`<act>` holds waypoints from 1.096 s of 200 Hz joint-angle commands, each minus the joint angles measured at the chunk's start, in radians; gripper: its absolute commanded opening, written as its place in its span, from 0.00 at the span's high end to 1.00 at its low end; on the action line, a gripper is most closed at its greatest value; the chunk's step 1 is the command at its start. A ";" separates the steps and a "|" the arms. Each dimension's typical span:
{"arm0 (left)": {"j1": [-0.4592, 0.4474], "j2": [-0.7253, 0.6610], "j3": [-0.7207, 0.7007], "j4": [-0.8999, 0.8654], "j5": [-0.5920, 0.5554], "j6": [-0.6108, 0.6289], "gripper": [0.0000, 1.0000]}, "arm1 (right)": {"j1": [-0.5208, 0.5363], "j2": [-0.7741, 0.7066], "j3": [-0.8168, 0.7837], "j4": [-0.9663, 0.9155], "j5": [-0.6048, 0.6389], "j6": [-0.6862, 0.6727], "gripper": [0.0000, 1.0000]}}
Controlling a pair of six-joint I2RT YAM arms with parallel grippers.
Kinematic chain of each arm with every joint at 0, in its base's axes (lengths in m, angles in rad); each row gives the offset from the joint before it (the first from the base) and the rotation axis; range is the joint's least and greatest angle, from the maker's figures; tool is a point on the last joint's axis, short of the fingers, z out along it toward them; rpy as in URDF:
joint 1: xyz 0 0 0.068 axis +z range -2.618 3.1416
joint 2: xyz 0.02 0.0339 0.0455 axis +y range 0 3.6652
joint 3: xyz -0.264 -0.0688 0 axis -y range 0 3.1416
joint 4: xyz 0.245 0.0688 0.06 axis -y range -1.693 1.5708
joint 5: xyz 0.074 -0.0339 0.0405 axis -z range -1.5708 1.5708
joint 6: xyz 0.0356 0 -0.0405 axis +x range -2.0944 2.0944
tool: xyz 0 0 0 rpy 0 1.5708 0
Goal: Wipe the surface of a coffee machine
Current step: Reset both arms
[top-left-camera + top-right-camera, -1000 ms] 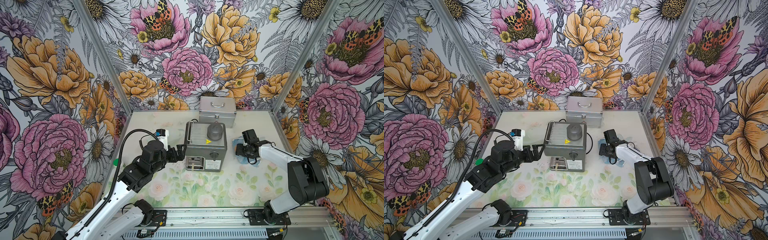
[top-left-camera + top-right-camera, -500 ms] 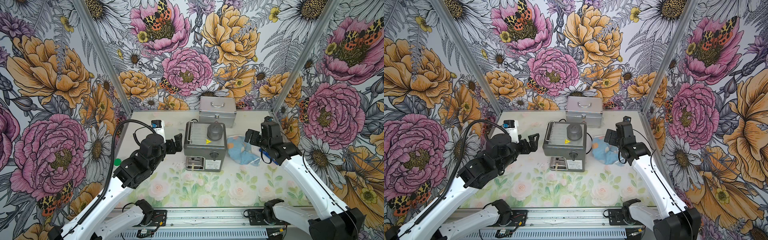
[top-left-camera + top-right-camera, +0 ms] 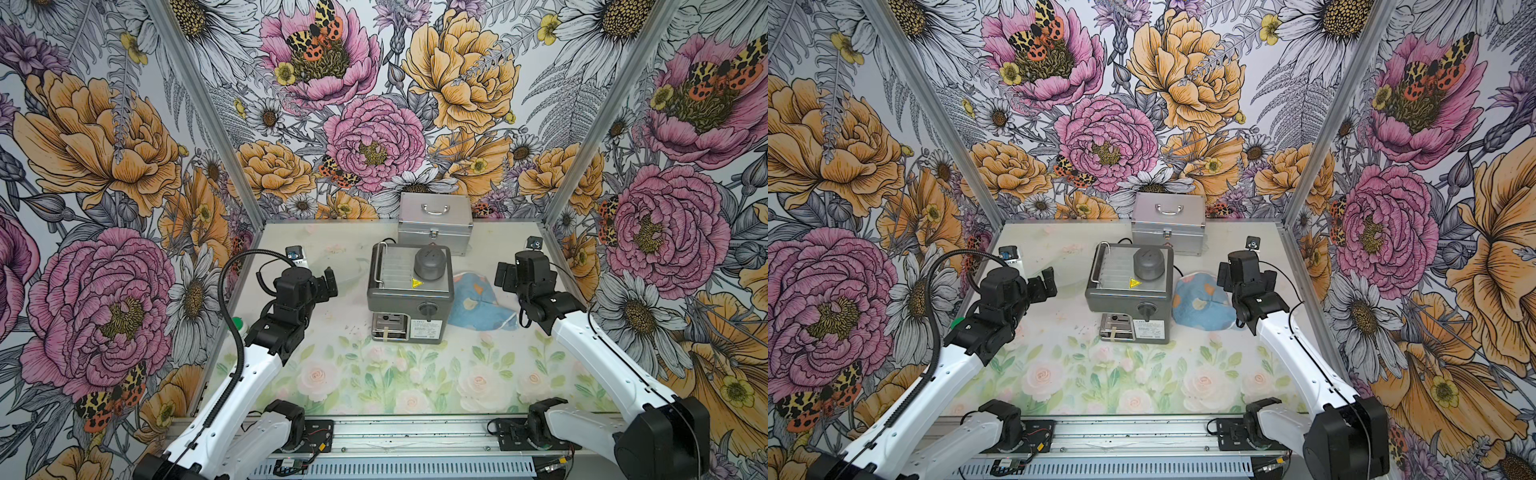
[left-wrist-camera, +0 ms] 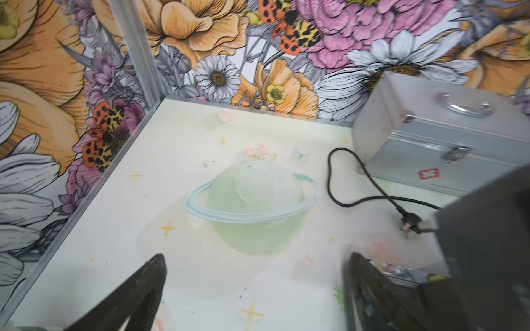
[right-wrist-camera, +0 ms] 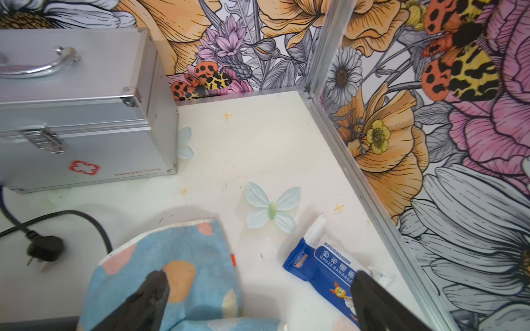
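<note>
Both sets of jaws are spread wide with nothing in them. The right gripper [image 5: 258, 273] hovers with one finger over the blue spotted cloth [image 5: 183, 258] and the other over a gauze bandage packet [image 5: 324, 263]. The left gripper [image 4: 257, 256] hangs over bare table [image 4: 200, 286], with the dark side of the coffee machine [image 4: 487, 243] off to one side.

In both top views the coffee machine [image 3: 409, 291] sits mid-table, front facing the arms. The cloth [image 3: 478, 307] lies flat against its right flank and the right gripper [image 3: 503, 277] is just beside that. The silver first-aid case [image 3: 434, 224] stands right behind the machine.

My read is that nobody's holding the cloth, so any more wiping starts with a pickup:
- Shift the right jaws fully over the cloth first, or that packet comes along too.
- Pinch a raised fold, not the flat middle, so there's a wad to press with.
- Run along the ribs of the top tray and go around the dome cap [image 3: 430, 262] instead of bumping it.
- The left gripper [image 3: 327, 283] could brace the machine's left side so it doesn't skate.
- Mind the loose plug [image 5: 44, 249] and its cord behind the machine.

Readable stuff: the packet says "GAUZE BANDAGE" plus Chinese characters. The case has a red cross mark [image 5: 84, 167], with tiny print beside it that I can't read. The machine has a yellow warning sticker [image 3: 417, 283] and a white label [image 3: 426, 331], both too small to make out.
</note>
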 commanded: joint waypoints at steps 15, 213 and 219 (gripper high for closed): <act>0.063 -0.056 -0.251 0.518 -0.167 0.118 0.01 | -0.052 0.116 -0.212 0.496 0.014 -0.217 0.00; 0.269 0.609 -0.325 1.159 0.271 0.198 0.01 | -0.175 0.348 -0.537 1.296 -0.165 -0.181 0.00; 0.269 0.610 -0.324 1.159 0.274 0.198 0.01 | -0.179 0.366 -0.523 1.302 -0.166 -0.189 0.00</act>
